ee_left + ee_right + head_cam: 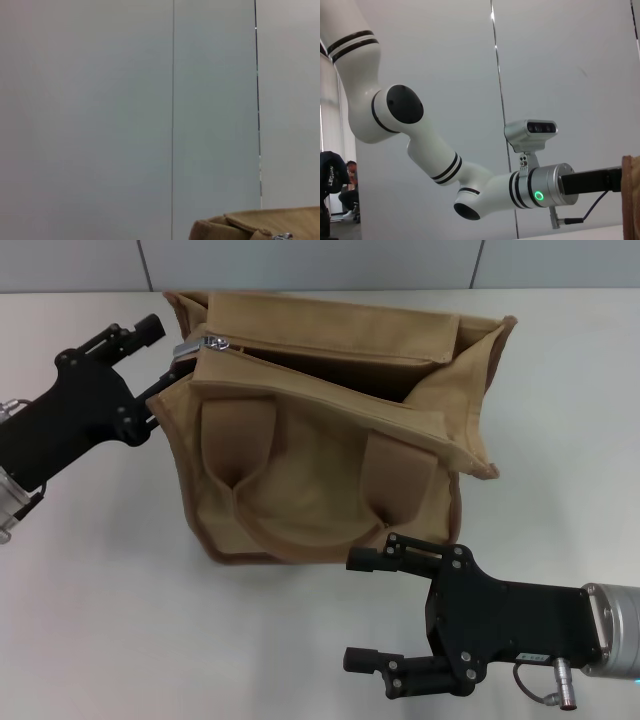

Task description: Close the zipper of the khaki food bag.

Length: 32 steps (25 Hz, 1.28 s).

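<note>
Zipper runs from about 9 toward 3 o'clock across the khaki food bag, gaping, pull tab at the 9 end; your left gripper sits spread right there, nearer than the spread right gripper at 6

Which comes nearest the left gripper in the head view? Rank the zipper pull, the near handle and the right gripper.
1. Zipper pull, beside the left gripper at the bag's left end.
2. Near handle, on the bag's front.
3. Right gripper, front right.
</note>
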{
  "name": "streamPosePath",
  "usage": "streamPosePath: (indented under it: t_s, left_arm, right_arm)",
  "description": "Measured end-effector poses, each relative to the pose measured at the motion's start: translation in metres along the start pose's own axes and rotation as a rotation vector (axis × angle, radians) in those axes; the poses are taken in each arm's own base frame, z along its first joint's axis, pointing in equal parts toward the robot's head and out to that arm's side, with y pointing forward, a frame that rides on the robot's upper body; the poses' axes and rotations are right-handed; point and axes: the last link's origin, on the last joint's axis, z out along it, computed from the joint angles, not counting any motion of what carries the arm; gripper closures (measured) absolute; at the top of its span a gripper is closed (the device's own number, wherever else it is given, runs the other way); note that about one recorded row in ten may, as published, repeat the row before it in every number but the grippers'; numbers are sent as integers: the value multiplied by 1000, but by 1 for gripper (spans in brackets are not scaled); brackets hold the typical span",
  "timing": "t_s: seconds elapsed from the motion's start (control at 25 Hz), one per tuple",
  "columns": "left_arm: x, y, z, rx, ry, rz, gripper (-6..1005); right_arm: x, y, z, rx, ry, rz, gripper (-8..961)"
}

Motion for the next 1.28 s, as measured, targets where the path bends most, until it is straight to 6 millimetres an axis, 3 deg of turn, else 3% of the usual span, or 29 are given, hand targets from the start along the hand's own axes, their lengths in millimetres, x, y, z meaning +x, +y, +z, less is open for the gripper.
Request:
streamPosePath:
  t_s: [0.36,0.48,0.72,1.0,1.28]
  left_arm:
    - [1,0,0,4,9,-3,464]
    - [2,-1,-1,23,26,-11,709]
    - [7,0,-6,58,102,-39,934]
    - [19,6,1,54,234,-98,976]
    - [22,22,28,-1,323,-210,971]
  right_arm:
    - [0,0,0,2,-1,-3,121]
    - [-1,-1,0,10,-5,-6,121]
    - [-1,-1,0,24,-18,-16,121]
    - [-5,-3,1,56,-60,-37,121]
    - [-20,-11,-2,126,-181,9,120]
